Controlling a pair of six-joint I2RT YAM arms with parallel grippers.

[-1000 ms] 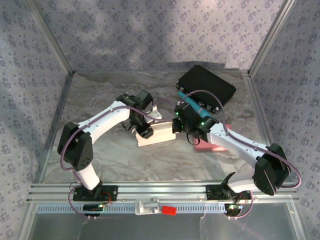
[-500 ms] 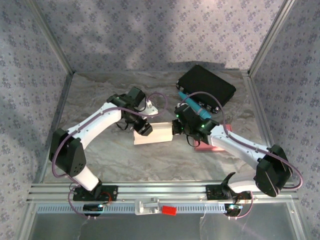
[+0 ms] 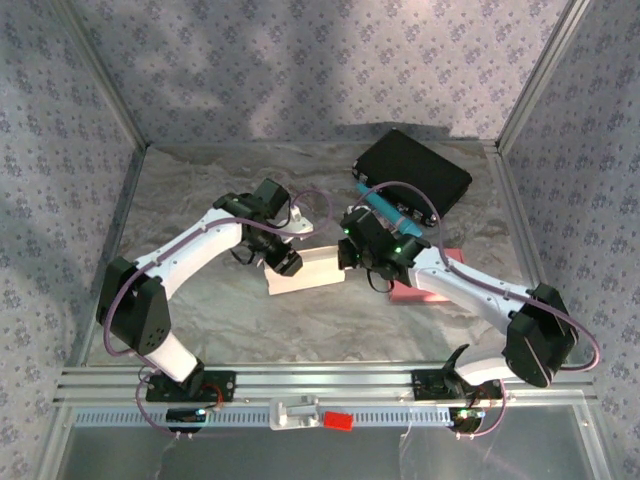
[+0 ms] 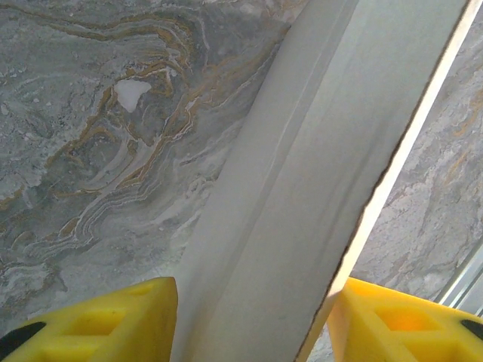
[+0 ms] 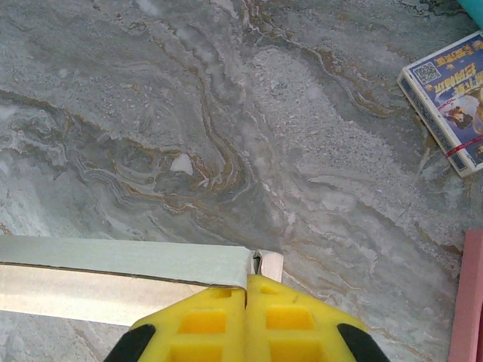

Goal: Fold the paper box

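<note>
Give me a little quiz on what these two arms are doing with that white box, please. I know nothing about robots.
1. True or false: the right gripper has its yellow fingers spread wide apart.
2. What does the left gripper straddle? A) the black case B) a panel of the paper box C) nothing
3. Fill in: the flat slab lying partly under the right arm is coloured ____.

Key: 1 false, they are pressed together at the box's corner. 2 B. 3 pink.
</note>
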